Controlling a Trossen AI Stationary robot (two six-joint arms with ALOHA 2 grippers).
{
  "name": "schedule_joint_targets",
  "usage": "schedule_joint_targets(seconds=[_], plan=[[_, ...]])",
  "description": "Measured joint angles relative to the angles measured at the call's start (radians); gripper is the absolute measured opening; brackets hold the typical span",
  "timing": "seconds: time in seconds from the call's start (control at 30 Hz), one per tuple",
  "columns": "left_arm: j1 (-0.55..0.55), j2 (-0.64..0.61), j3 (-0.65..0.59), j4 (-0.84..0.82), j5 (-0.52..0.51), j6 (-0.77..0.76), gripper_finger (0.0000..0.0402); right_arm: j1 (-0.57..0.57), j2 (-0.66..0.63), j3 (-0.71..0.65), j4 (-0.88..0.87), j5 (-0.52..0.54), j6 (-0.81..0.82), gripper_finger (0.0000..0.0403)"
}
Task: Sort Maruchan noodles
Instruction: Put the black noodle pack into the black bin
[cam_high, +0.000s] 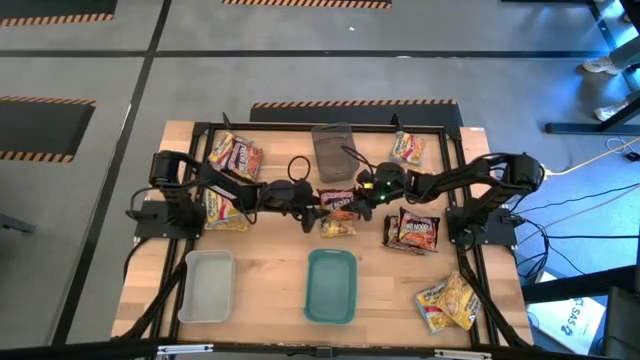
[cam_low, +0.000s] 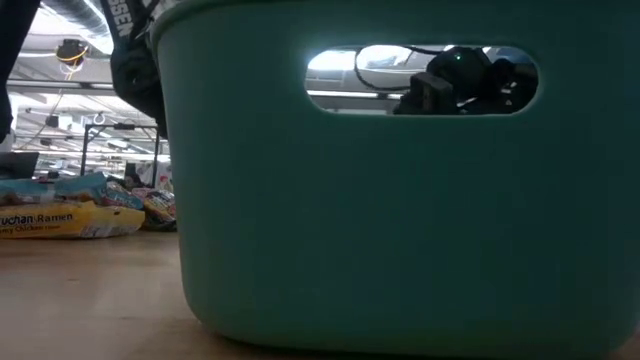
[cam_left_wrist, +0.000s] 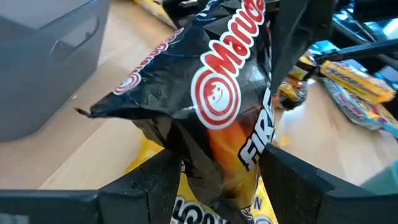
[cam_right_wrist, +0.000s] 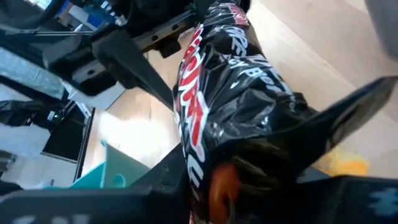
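A dark maroon-black Maruchan packet hangs between my two grippers over the table's centre. My left gripper comes from the left and is part open around it. My right gripper comes from the right and is shut on its other end. A yellow packet lies flat on the table just below them. Other packets lie flat on the table: orange and yellow ones far left, a yellow one left, one far right, dark ones right, yellow ones near right. My left gripper has the dark packet's crumpled end between its two fingers, coming level from the table's left. The packet stands out beyond the fingers, above the yellow packet. My right gripper pinches the opposite end between its fingers, coming from the table's right; the packet stretches away toward the left gripper, off the wood.
A grey tray sits at the far centre, close behind the grippers. A translucent white tray and a teal tray stand near the front edge. The teal tray's wall fills the low view; a yellow packet shows beside it.
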Motion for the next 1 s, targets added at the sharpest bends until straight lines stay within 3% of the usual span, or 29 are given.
schedule_joint_targets(seconds=[0.2,0.53,0.7,1.0], plan=[[0.011,-0.115,0.000,-0.095,0.053,0.084,0.0206,-0.001,-0.116,-0.001,-0.096,0.030,-0.087,0.0122],[0.010,-0.189,0.001,-0.052,-0.026,0.159,0.0206,-0.002,-0.326,-0.001,-0.250,0.134,-0.238,0.0118],[0.015,-0.189,0.004,-0.026,0.056,0.159,0.0207,-0.001,-0.375,-0.001,-0.275,0.131,-0.282,0.0122],[0.028,-0.189,0.045,-0.022,0.142,0.170,0.0275,0.000,-0.379,-0.001,-0.233,0.131,-0.332,0.0119]])
